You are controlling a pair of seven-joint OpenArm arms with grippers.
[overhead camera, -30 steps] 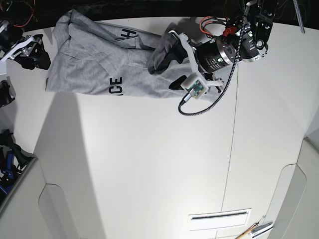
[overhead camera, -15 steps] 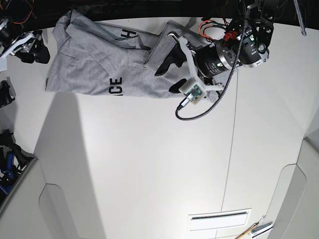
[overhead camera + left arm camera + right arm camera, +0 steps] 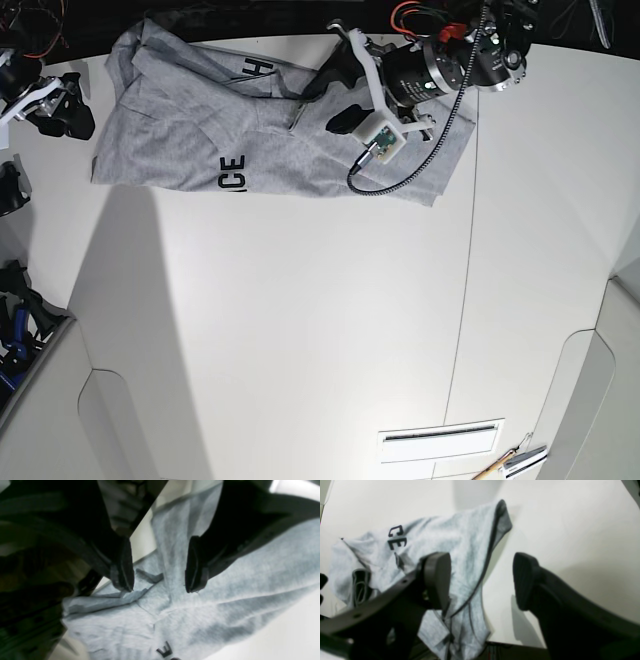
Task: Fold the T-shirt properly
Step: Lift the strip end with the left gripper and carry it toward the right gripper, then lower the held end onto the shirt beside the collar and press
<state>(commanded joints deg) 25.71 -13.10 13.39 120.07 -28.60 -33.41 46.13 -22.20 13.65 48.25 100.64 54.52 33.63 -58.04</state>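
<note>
The left gripper (image 3: 328, 92) has let go: a second ago it pinched a bunched corner of the T-shirt (image 3: 190, 130), and now its jaws stand apart above the cloth, holding nothing. That arm has pulled up toward the far edge of the table (image 3: 300, 330). The released corner has dropped and now lies spread out flat beneath the arm. The right gripper (image 3: 62, 100) has shifted slightly.

base view overhead looking down, both wrist views close behind jaws, all sharing t-shirt (image 3: 190, 130)
</note>
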